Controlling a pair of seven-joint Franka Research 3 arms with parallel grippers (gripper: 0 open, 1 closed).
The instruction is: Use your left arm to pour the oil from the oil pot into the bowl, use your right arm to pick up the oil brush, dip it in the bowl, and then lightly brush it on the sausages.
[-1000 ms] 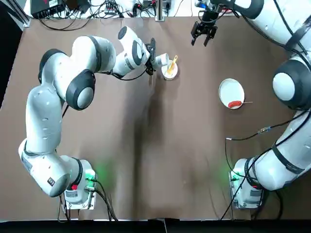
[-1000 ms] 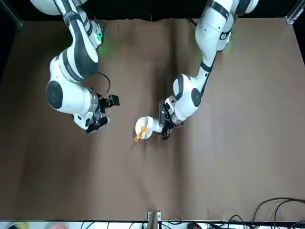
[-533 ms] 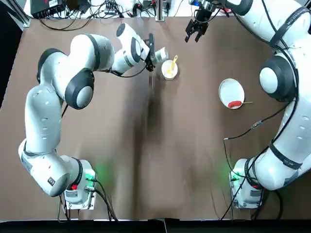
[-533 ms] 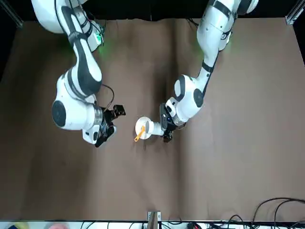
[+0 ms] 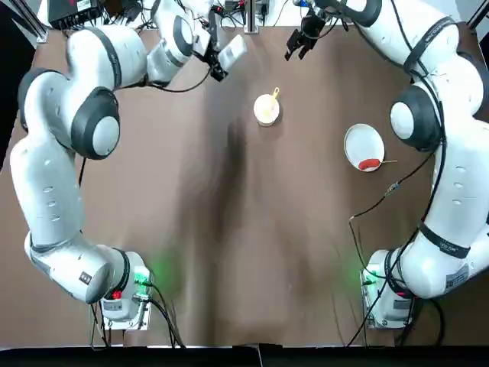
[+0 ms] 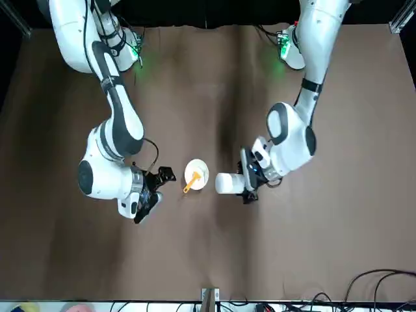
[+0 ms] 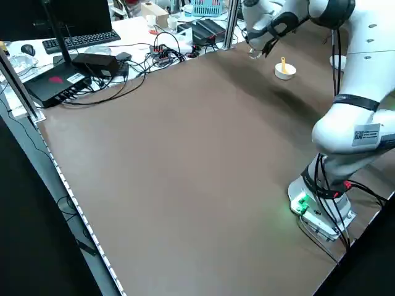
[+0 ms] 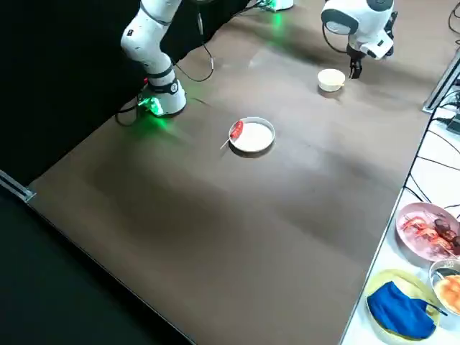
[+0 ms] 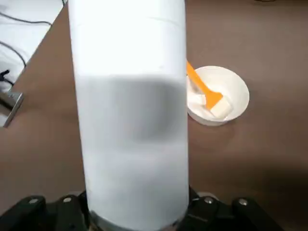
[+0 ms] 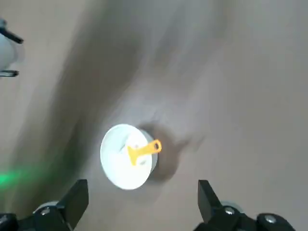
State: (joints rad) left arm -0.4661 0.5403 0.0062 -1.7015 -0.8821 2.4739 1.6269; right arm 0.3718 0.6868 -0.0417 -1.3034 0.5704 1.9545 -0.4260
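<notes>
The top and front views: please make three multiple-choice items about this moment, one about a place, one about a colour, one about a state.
1. Where does the oil brush lie?
A. in the bowl
B. on the plate
C. on the bare table

2. What colour is the sausage on the plate?
A. green
B. red-orange
C. blue

3. What is the state of the left gripper?
A. open and empty
B. shut on the oil pot
C. shut on the brush

Answers:
1. A: the yellow-orange handle sticks out of the bowl in the top view.
2. B: the top view shows it red-orange against the white plate.
3. B: the front view shows the oil pot held in this gripper, beside the bowl and apart from it; the right gripper is open and empty on the bowl's other side.
</notes>
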